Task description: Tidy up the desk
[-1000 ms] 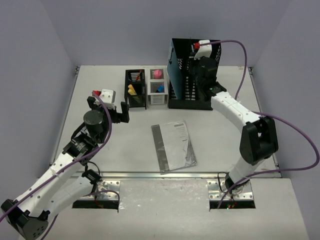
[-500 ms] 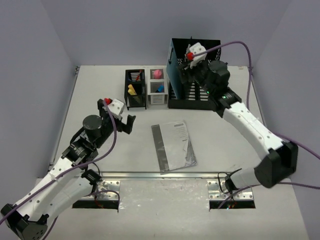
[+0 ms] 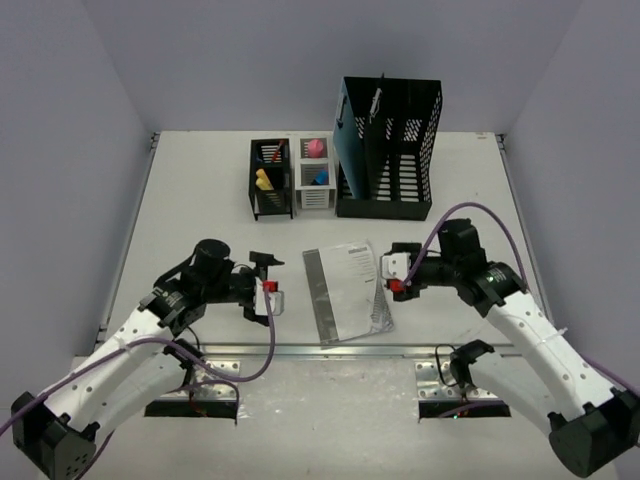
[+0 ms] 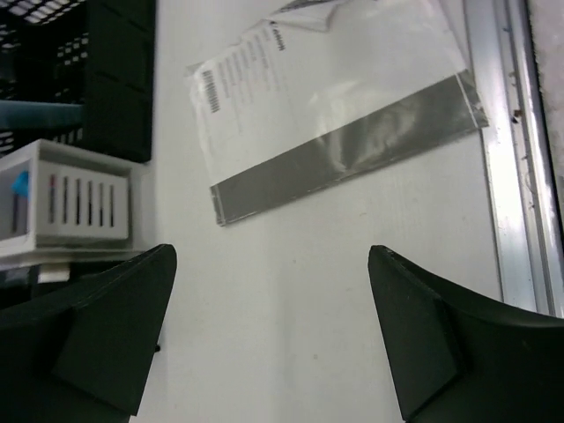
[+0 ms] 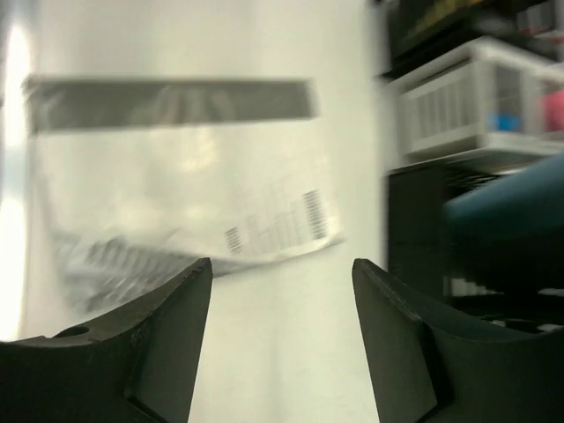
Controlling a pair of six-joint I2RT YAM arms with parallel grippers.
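Note:
The white desk (image 3: 210, 215) holds a paper booklet in a clear sleeve with a grey strip (image 3: 346, 290), lying flat near the front middle. My left gripper (image 3: 268, 288) is open and empty just left of the booklet, pointing at it. In the left wrist view the gripper (image 4: 273, 344) has bare desk between its fingers, and the booklet (image 4: 335, 106) lies ahead. My right gripper (image 3: 392, 272) is open and empty just right of the booklet. In the right wrist view, which is blurred, the gripper (image 5: 282, 344) is low over the desk with the booklet (image 5: 176, 176) ahead.
A black mesh pen holder (image 3: 271, 178), a white two-tier organizer (image 3: 314, 175) with pink and blue items, and a tall black mesh file holder (image 3: 388, 150) with a teal folder stand at the back. A metal rail (image 3: 330, 349) runs along the near edge.
My right gripper left the file holder and came down to the booklet's right side. My left gripper swung from near the pen holder down to the booklet's left side.

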